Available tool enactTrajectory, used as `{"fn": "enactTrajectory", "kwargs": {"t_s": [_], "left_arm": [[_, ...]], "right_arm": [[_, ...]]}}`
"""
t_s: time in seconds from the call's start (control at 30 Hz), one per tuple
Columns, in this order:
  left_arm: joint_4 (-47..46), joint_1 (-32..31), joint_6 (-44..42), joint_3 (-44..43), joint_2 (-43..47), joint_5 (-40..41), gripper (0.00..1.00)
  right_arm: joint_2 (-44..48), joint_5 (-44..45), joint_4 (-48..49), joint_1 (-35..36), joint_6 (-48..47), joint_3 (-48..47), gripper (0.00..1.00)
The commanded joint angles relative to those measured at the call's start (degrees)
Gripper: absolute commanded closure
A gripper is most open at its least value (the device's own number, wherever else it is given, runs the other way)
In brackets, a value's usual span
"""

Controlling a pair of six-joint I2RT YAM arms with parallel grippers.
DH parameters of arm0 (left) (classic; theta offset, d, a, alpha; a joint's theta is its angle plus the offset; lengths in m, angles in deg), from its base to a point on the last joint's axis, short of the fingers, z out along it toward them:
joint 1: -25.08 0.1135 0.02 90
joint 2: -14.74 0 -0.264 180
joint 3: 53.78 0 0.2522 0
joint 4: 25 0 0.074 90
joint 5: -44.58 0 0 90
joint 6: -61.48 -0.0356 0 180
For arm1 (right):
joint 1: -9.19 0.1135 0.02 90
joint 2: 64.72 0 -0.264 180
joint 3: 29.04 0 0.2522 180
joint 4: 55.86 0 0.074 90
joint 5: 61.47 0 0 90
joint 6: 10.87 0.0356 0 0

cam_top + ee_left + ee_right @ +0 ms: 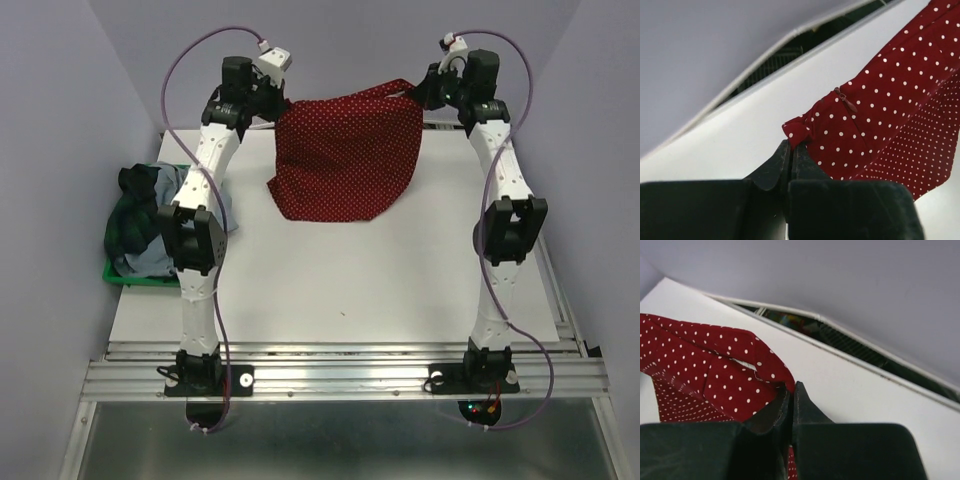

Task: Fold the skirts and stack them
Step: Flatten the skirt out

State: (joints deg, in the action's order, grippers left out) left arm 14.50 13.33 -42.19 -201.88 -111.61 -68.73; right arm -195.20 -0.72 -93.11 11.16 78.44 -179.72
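Note:
The dark red skirt (345, 160) with tiny white dots hangs spread between my two grippers at the far side of the table, its lower edge resting on the tabletop. My left gripper (272, 105) is shut on its left waist corner (799, 131), near a small zipper. My right gripper (425, 92) is shut on the right waist corner (771, 371). The dark green plaid skirt (135, 222) and the pale grey-blue skirt (212, 205) lie bundled at the left.
A green plastic tray (128, 276) at the table's left edge holds the bundled skirts. The white tabletop (360, 290) ends at a metal rail at the front. Purple walls stand close on the left, back and right.

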Motion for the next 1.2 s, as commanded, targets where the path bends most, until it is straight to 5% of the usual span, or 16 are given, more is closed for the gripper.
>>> {"fn": "enactTrajectory", "kwargs": {"t_s": [0.0, 0.1, 0.27, 0.4, 0.47, 0.5, 0.53, 0.57, 0.6, 0.7, 0.87, 1.0, 1.17], "left_arm": [[-18.3, 2.3, -3.2, 1.9, 8.1, 5.8, 1.0], [-30.4, 3.0, -5.0, 9.7, 14.2, 4.5, 1.0], [-32.6, 3.1, -10.7, 27.8, 26.9, -2.4, 1.0], [-35.6, 3.1, -19.5, 56.8, 38.6, -10.1, 1.0], [-36.8, 3.1, -21.7, 66.2, 43.3, -15.0, 0.96], [-35.2, 3.1, -24.5, 74.0, 47.7, -18.0, 0.84], [-30.6, 3.1, -32.7, 77.8, 50.3, -23.7, 0.74], [-28.1, 3.1, -36.2, 81.2, 56.1, -26.1, 0.47], [-21.7, 3.0, -43.9, 87.1, 59.0, -29.7, 0.02], [-14.5, 1.8, -50.0, 94.1, 71.3, -30.3, 0.01], [-6.9, 1.7, -45.3, 95.8, 84.5, -27.7, 0.01], [-11.1, 1.7, -29.9, 93.9, 83.0, -20.6, 0.02], [-6.7, 1.7, -17.4, 82.0, 62.9, -11.6, 0.34]], "right_arm": [[7.3, 4.3, 14.1, -1.6, 0.5, -3.4, 0.99], [13.8, 1.3, 22.2, -1.6, 0.2, 4.2, 0.99], [29.0, -7.7, 30.1, -1.6, -6.9, 30.6, 0.99], [39.0, -15.6, 25.3, -1.0, -19.0, 49.1, 0.99], [42.4, -20.0, 14.0, 0.2, -31.7, 55.2, 0.76], [44.3, -21.0, 9.2, 0.7, -37.8, 58.4, 0.26], [48.6, -21.7, 4.5, 0.7, -46.5, 65.1, 0.0], [51.2, -20.4, -0.4, 1.3, -48.9, 68.8, 0.0], [56.7, -17.8, -1.5, 1.3, -52.6, 76.0, 0.0], [65.1, -14.3, -5.0, 1.3, -56.4, 84.3, 0.0], [76.6, -11.5, -4.8, 1.3, -55.5, 90.2, 0.0], [66.3, -10.8, -2.4, 1.3, -42.6, 83.3, 0.03], [45.9, -17.0, -13.5, 3.6, -29.5, 64.4, 0.33]]}}
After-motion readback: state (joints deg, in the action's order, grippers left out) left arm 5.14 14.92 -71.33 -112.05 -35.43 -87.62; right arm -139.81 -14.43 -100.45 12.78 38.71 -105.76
